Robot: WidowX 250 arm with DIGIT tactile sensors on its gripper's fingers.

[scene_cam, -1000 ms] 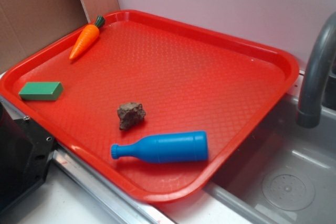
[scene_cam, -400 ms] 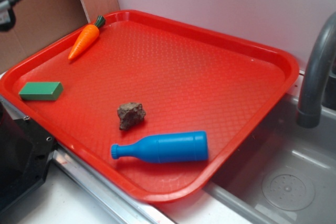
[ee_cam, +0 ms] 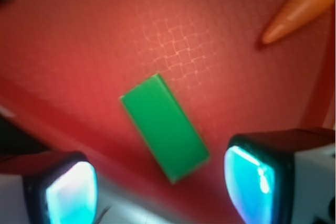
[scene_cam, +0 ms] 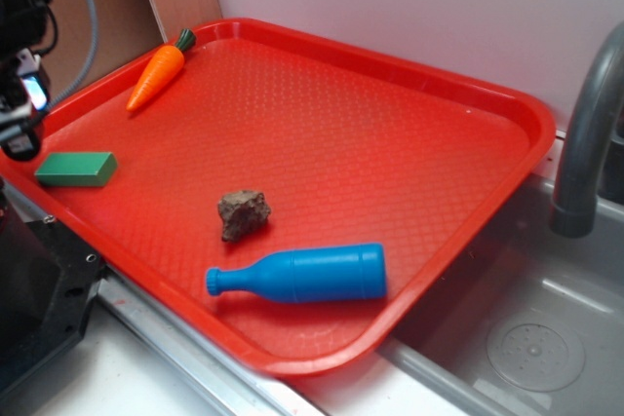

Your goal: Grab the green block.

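The green block [scene_cam: 76, 169] lies flat on the red tray [scene_cam: 409, 75] near its left edge. In the wrist view the green block [ee_cam: 164, 127] lies diagonally below me, between and just ahead of my two fingers. My gripper [scene_cam: 18, 104] hangs at the far left of the exterior view, above and left of the block, apart from it. In the wrist view my gripper [ee_cam: 160, 187] is open and empty, with a wide gap between the fingers.
An orange carrot [scene_cam: 156, 75] lies at the tray's back left, its tip in the wrist view [ee_cam: 294, 17]. A brown rock [scene_cam: 243, 213] and a blue bottle [scene_cam: 302, 275] lie near the tray's front. A grey faucet [scene_cam: 585, 133] and sink [scene_cam: 526, 338] are at the right.
My gripper has come into the exterior view from the upper left and moved down toward the tray's left edge. The objects on the tray have not moved.
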